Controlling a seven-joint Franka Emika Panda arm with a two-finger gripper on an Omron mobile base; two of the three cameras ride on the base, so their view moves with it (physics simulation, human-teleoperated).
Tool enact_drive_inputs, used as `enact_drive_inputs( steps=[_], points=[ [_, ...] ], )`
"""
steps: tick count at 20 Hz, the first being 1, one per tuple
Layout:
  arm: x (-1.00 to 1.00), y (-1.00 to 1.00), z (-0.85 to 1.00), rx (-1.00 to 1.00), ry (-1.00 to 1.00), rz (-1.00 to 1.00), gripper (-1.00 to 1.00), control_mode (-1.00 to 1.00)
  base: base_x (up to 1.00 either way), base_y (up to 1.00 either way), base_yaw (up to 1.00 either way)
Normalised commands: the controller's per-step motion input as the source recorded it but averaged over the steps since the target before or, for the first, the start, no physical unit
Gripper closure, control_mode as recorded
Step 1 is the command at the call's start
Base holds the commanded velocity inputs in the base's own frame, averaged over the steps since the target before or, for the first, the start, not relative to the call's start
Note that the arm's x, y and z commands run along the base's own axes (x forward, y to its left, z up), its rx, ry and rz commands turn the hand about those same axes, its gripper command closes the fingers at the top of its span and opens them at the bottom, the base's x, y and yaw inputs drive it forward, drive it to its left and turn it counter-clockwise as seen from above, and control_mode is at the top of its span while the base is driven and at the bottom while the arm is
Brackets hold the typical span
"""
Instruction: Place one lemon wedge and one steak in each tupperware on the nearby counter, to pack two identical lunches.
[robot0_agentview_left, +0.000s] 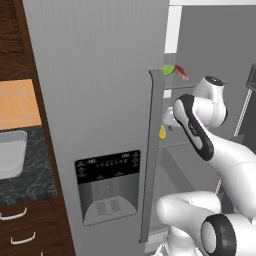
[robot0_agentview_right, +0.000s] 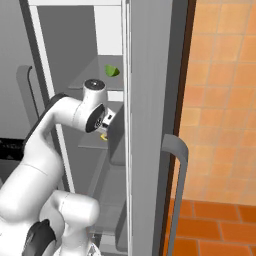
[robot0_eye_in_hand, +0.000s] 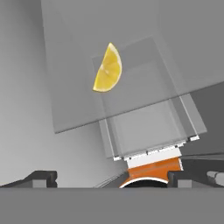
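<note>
The arm (robot0_agentview_left: 200, 130) reaches into the open fridge, past the edge of its left door (robot0_agentview_left: 100, 100), toward the middle shelf (robot0_agentview_right: 92, 142). A lemon wedge (robot0_eye_in_hand: 108, 68) lies on that shelf, ahead of the gripper (robot0_eye_in_hand: 111, 177), whose tips stand wide apart short of it. On the shelf above (robot0_agentview_right: 100, 82) a second wedge (robot0_agentview_left: 168, 69) lies just beside a steak (robot0_agentview_left: 181, 72), steak to its right. Left of the fridge, a tupperware (robot0_agentview_left: 11, 155) sits on the counter (robot0_agentview_left: 30, 182), over the drawers
</note>
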Motion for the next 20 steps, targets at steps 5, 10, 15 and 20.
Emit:
enact_drive_inputs(
  steps=[5, 10, 15, 20],
  points=[
    [0.32, 0.0, -0.31, 0.0, 0.0, 0.0, -1.0, -1.0, 0.0, 0.0, 0.0],
    [0.34, 0.03, -0.37, 0.0, 0.0, 0.0, -1.0, -1.0, 0.0, 0.0, 0.0],
    [0.37, 0.03, -0.17, 0.0, 0.0, 0.0, -1.0, -1.0, 0.0, 0.0, 0.0],
    [0.4, 0.01, -0.15, 0.0, 0.01, 0.0, -1.0, -1.0, 0.0, 0.0, 0.0]
  ],
)
